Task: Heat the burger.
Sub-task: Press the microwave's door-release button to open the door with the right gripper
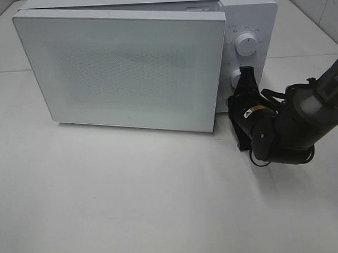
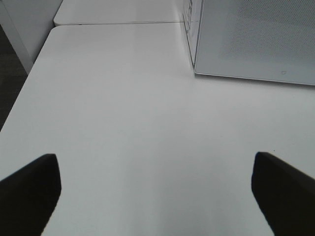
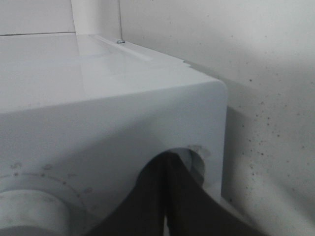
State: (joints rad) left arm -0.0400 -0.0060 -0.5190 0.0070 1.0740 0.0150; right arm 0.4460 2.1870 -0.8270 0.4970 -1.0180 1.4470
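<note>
Right pincer point(image 1: 246, 74) pressed together, tips at the lower knob point(image 1: 234, 77) of the microwave point(image 1: 254, 12); I read this as the door-opening step
Left pincer point(image 2: 156, 182) spread wide over bare table point(image 2: 123, 98), pinching nothing, with the door point(image 1: 122, 67) ahead of it. Burger not visible in any view; presumably behind the door, left of the right pincer, unconfirmed. Upper knob point(image 1: 245, 44) sits just beyond the right tips, untouched. Contact with the lower knob unclear in the wrist view. Next move calls for a firm seat on that knob, then a press without slipping off

Burger not visible in any view; poss. behind microwave door point(image 1: 122, 67), ajar.
</note>
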